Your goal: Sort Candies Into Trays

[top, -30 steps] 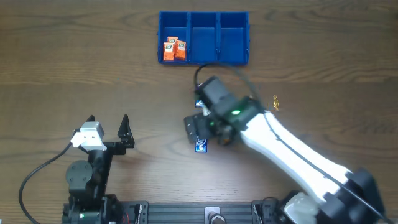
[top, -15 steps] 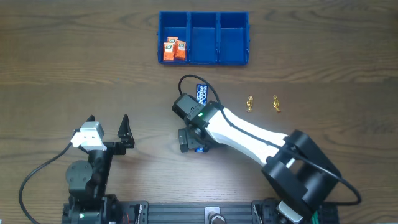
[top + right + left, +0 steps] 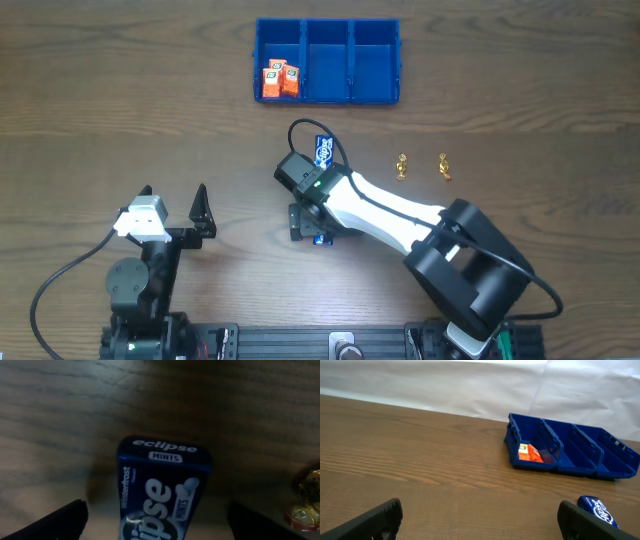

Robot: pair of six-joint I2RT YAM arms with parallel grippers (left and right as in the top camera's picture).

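Note:
A blue tray [image 3: 375, 60] with three compartments stands at the far side, with orange candies [image 3: 280, 80] in its left compartment. One dark blue mint pack [image 3: 323, 150] lies below the tray. A second mint pack [image 3: 162, 497] lies flat on the table between my right gripper's [image 3: 312, 228] fingers, which are open on either side and clear of it. Two gold wrapped candies [image 3: 402, 166] [image 3: 443, 166] lie to the right. My left gripper [image 3: 173, 200] is open and holds nothing at the near left. Its wrist view shows the tray [image 3: 580, 455], the orange candies [image 3: 530, 453] and a mint pack [image 3: 597, 510].
The wooden table [image 3: 120, 100] is bare at the left and far right. A gold candy [image 3: 305, 502] lies close beside the right gripper. The right arm [image 3: 400, 215] stretches across the middle from the near right.
The right arm has swung leftward and lowered its gripper around the nearer mint pack, uncovering the other pack and a gold candy. The left arm has kept still.

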